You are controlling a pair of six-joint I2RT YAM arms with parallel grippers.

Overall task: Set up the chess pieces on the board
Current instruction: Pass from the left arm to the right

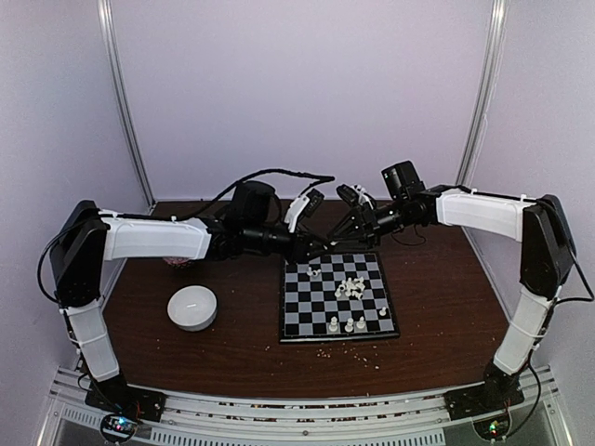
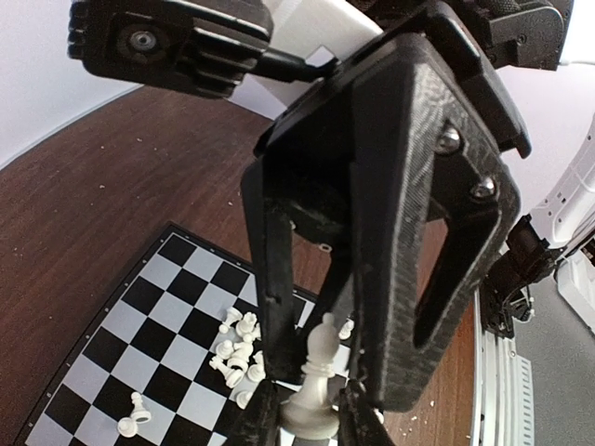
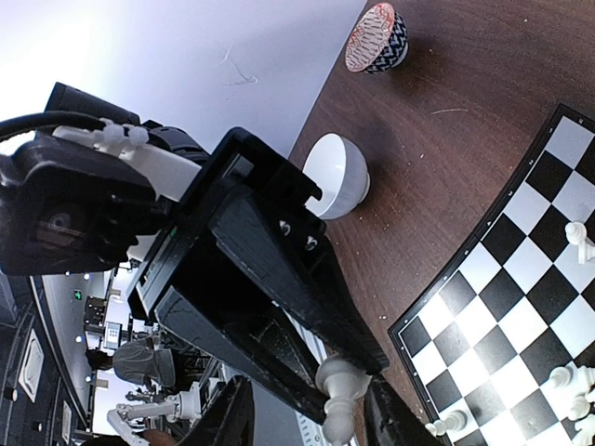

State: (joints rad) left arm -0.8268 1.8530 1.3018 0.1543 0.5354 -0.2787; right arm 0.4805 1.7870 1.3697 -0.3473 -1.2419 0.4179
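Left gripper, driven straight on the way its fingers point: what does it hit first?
Most likely the right gripper's fingers. They come in from the opposite side and flank the white chess piece that the left gripper holds at its tips. The board lies beyond, but depth is unclear.

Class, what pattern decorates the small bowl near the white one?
The small bowl: dark-and-white zigzag outside, reddish inside; right wrist view.

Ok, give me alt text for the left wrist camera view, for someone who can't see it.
Black gripper fingers flank an upright white chess piece close to the camera. Below lies the board, with a heap of white pieces on it.
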